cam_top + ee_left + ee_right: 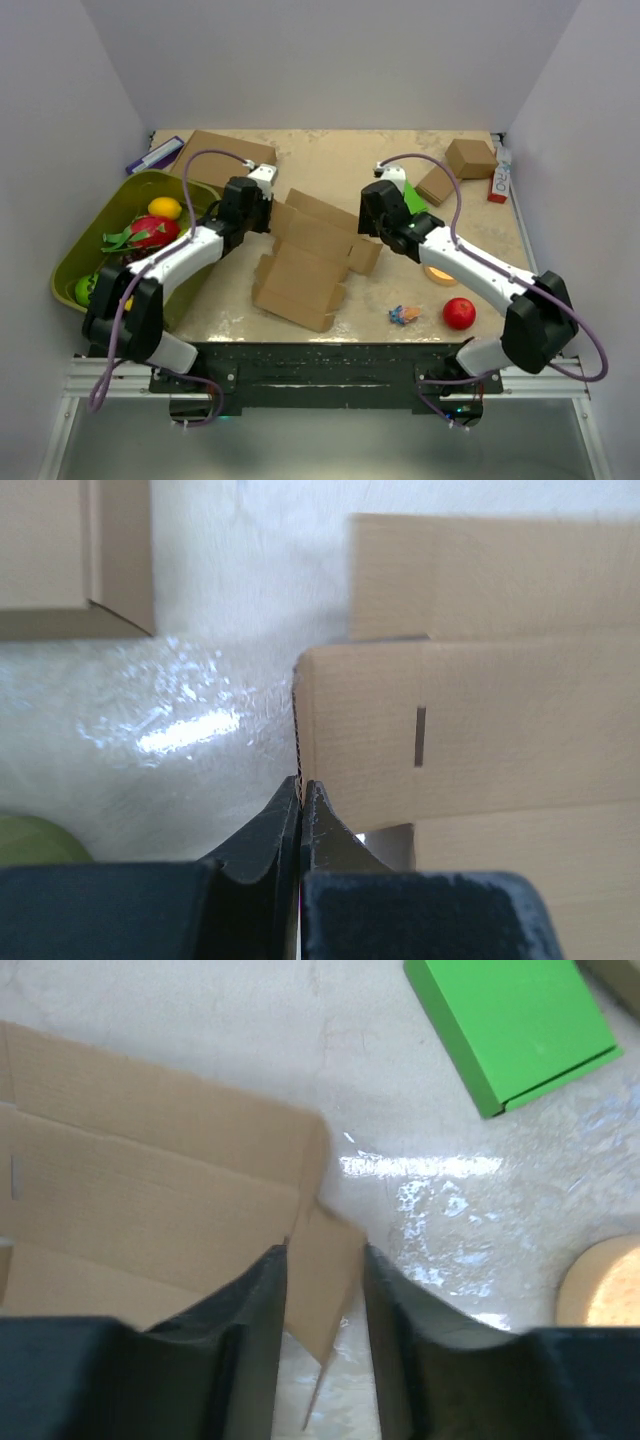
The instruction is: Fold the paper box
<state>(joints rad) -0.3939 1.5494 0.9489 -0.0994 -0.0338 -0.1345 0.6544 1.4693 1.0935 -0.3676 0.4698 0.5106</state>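
Note:
The paper box (305, 265) is a flat, creased brown cardboard sheet with side tabs, lying in the middle of the table. My left gripper (268, 212) is at its far left edge. In the left wrist view that gripper (300, 785) is shut on the thin edge of a slotted flap of the paper box (480, 730), which stands raised. My right gripper (366, 235) is at the sheet's right side. In the right wrist view it (325, 1260) is open, with a small side tab (335, 1275) of the paper box (150, 1180) standing between the fingers.
A green bin (75, 265) of fruit stands at the left. A larger brown box (225, 155) lies at the back left, with two small brown boxes (470, 157) at the back right. A small green box (510, 1030), a tan disc (600, 1280), a red ball (459, 313) and a candy wrapper (404, 315) lie to the right.

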